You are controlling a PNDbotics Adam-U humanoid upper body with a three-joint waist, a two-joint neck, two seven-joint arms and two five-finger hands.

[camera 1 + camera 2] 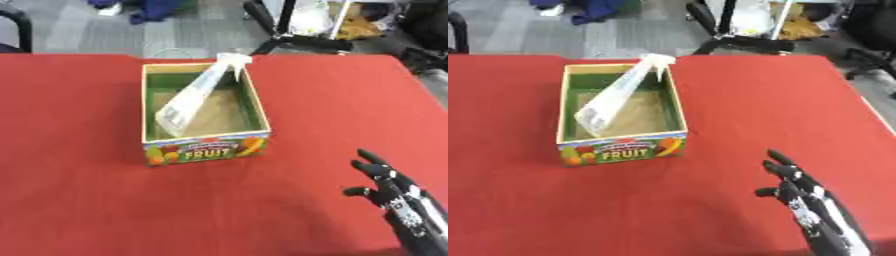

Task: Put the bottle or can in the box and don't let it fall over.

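A single worktop (79,210) fills most of the view, covered in a flat red cloth-like surface with a matte look; its far edge meets a grey floor where dark chair legs and some blue fabric show, too blurred to tell further.

One box (205,148) sits on the worktop left of centre; it is a rectangular open-topped cardboard tray, pale yellow along its rim, green on its inner walls, with a brown bare floor inside; its near outer wall carries printed fruit pictures and the word FRUIT.

One bottle (194,97) is inside the box; it is a pale, whitish, translucent plastic spray bottle with a slim tapering body and a white trigger head; it is not upright but tilted, its base down on the box floor near the front left corner, its head resting on the far rim at the back right corner and poking just above it.

One hand shows: the right hand (798,190), black with silver and white patches, at the lower right, well apart from the box; its fingers are spread and straight, pointing up and away, released and holding nothing; it hovers over or rests on the red worktop, which I cannot tell.
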